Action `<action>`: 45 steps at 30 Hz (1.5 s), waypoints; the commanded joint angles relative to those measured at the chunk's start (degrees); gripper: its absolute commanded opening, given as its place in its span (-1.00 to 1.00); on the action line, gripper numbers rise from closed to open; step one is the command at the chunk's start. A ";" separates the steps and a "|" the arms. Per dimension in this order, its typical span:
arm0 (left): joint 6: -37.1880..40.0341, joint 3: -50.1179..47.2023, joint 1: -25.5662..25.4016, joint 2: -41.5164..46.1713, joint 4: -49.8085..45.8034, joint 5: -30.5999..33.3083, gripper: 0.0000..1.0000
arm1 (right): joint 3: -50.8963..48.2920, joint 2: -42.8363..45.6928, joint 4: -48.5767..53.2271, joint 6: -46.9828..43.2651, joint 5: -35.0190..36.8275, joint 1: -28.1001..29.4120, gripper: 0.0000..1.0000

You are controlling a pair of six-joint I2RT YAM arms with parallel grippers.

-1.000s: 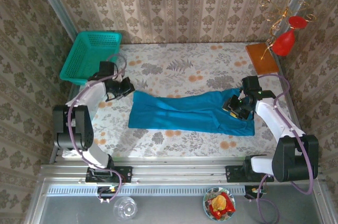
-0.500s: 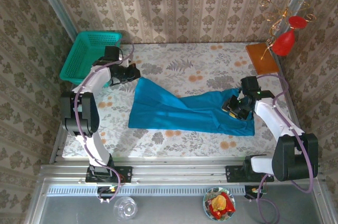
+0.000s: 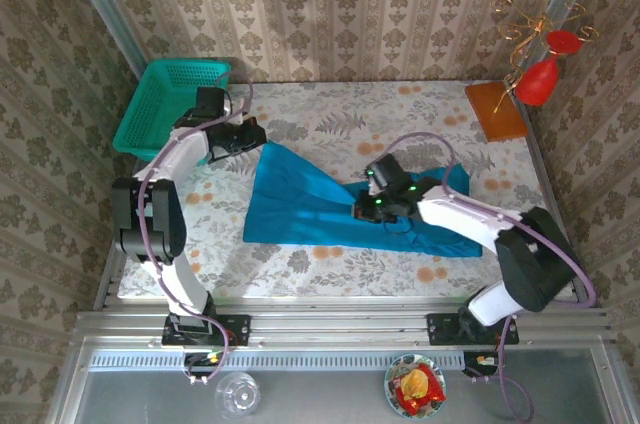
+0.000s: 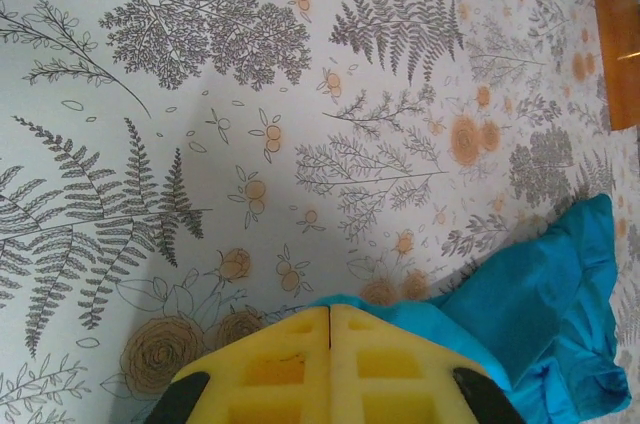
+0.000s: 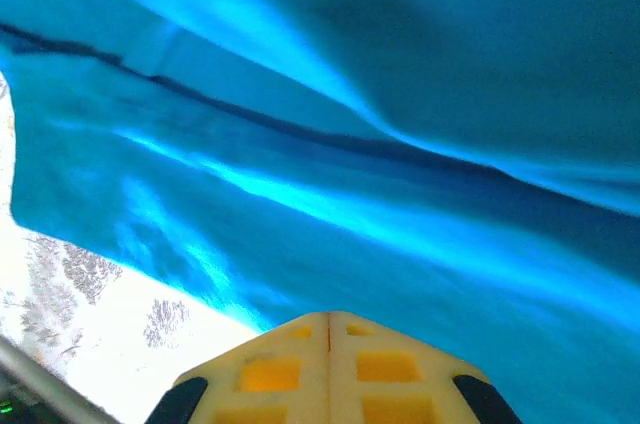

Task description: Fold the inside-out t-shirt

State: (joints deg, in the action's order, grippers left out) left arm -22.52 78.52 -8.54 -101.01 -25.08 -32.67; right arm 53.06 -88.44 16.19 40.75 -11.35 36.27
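The inside-out t-shirt is blue-teal and lies stretched left to right across the floral table. Its far left corner is drawn up to a point at my left gripper, which is shut on that corner. In the left wrist view the cloth runs off behind the closed yellow fingertips of that gripper. My right gripper is shut and sits low over the middle of the shirt. In the right wrist view its tips are above rumpled cloth, and no cloth shows between them.
A teal mesh basket stands at the back left, close behind the left arm. An orange board and a red vase are at the back right. A glass and a bowl sit on the front ledge.
My right arm swung left from the shirt's right end to its middle, and its jaws closed. My left gripper carried the shirt's corner toward the back, then held still.
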 commanded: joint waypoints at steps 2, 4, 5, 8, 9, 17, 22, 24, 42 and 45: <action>-2.67 -2.94 0.44 3.52 6.03 -1.63 -1.00 | 4.89 -6.59 -13.65 1.20 14.72 7.58 -1.00; -2.86 -3.82 0.45 4.16 6.90 -1.92 -1.00 | 6.43 -10.13 -18.20 1.30 19.66 9.80 -1.00; -3.00 -4.48 0.56 4.66 7.27 -1.96 -1.00 | 7.59 -12.24 -20.21 1.47 21.85 10.43 -1.00; -3.77 -6.80 0.80 6.31 9.87 -2.65 -1.00 | 11.15 -18.86 -25.33 0.87 24.54 11.20 -1.00; -4.00 -7.21 0.88 6.59 10.45 -3.20 -1.00 | 12.29 -20.82 -26.65 0.69 25.81 11.33 -1.00; -3.04 -9.55 1.65 8.28 10.23 -3.72 -1.00 | 21.82 -32.24 -30.30 -1.38 34.52 11.37 -1.00; -2.42 -12.54 2.76 9.33 10.64 -3.72 -1.00 | 28.88 -38.45 -28.83 -5.29 38.91 11.22 -1.00; -2.11 -13.94 3.00 9.84 11.14 -3.72 -1.00 | 31.49 -40.47 -27.67 -6.07 39.98 10.93 -1.00; -1.79 -27.37 3.88 8.58 16.34 2.29 -1.00 | 23.00 -30.13 -26.68 -8.06 26.04 11.64 -0.96; -1.57 -27.74 4.05 8.20 15.07 6.10 -1.00 | 19.41 -25.88 -25.54 -8.28 21.36 12.31 -0.93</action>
State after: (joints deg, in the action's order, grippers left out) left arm -25.26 51.40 -5.13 -92.18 -10.52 -30.35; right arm 74.61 -119.52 -10.09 33.10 15.79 47.77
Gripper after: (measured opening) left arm 0.062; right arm 0.065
